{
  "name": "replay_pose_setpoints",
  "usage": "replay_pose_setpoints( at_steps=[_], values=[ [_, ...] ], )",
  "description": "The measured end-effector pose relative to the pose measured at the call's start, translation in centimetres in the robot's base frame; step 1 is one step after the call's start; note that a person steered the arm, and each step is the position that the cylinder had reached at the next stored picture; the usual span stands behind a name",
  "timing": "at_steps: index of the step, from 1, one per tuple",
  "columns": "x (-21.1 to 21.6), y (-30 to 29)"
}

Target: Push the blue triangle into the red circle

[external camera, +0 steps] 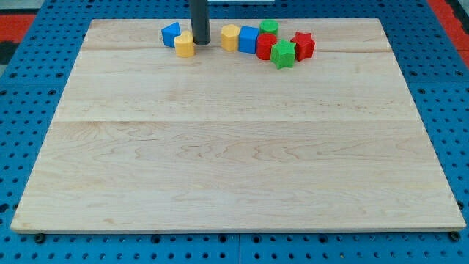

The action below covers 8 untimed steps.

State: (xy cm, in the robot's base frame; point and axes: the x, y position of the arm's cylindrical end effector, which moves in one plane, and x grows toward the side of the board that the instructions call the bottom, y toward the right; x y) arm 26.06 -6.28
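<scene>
The blue triangle lies near the view's top, left of centre, on the wooden board. The red circle sits further right in a tight cluster of blocks. My tip stands between them, just right of a yellow block that touches the blue triangle's lower right. The tip looks in contact with or very close to that yellow block. The rod hides part of the board behind it.
Between my tip and the red circle lie a second yellow block and a blue cube. A green circle, a green star and a red star crowd the red circle. The board's top edge is close behind.
</scene>
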Motion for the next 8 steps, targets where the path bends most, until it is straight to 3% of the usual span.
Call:
replay_pose_setpoints(
  at_steps=[1, 2, 4, 5, 7, 8],
  values=[
    [4.0, 0.0],
    [6.8, -4.2],
    [5.3, -18.8],
    [0.4, -16.2],
    [-0.1, -4.2],
    [-0.1, -8.3]
  ],
)
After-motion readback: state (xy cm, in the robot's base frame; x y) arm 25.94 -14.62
